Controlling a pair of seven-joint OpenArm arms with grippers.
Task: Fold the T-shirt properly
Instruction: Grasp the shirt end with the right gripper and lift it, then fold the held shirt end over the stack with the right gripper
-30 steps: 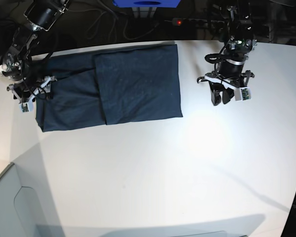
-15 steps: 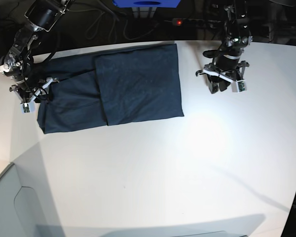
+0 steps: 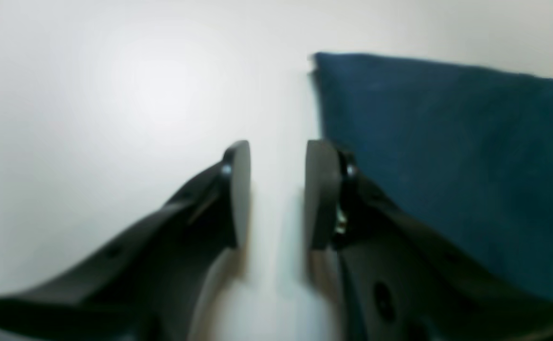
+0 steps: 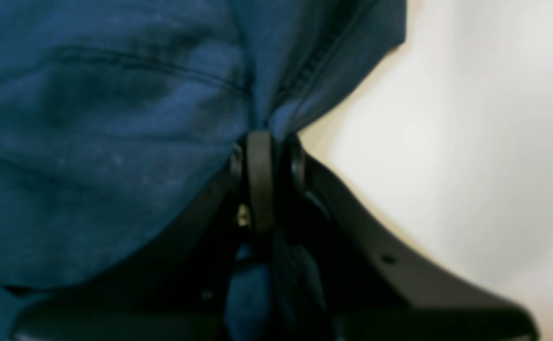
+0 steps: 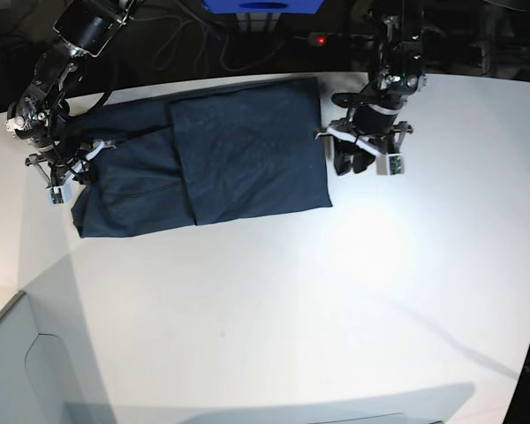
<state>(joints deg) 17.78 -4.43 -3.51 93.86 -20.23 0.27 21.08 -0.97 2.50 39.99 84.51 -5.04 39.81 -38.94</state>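
The dark navy T-shirt (image 5: pixel 238 150) lies partly folded along the far side of the white table (image 5: pixel 291 309), with one panel laid over its middle. My right gripper (image 5: pixel 64 177) is at the shirt's left end. In the right wrist view it (image 4: pixel 269 156) is shut on a bunched edge of the T-shirt (image 4: pixel 91 142). My left gripper (image 5: pixel 349 165) hovers just off the shirt's right edge. In the left wrist view its jaws (image 3: pixel 278 189) stand open over bare table with nothing between them, and the T-shirt (image 3: pixel 447 166) lies close beside its right finger.
A blue box (image 5: pixel 261 5), a power strip with a red light (image 5: pixel 318 40) and cables sit in the dark behind the table's far edge. A grey panel (image 5: pixel 9 371) stands at the near left corner.
My right gripper has shut on the shirt's left edge and pulled it slightly inward. My left arm has moved left, up to the shirt's right edge, jaws unchanged.
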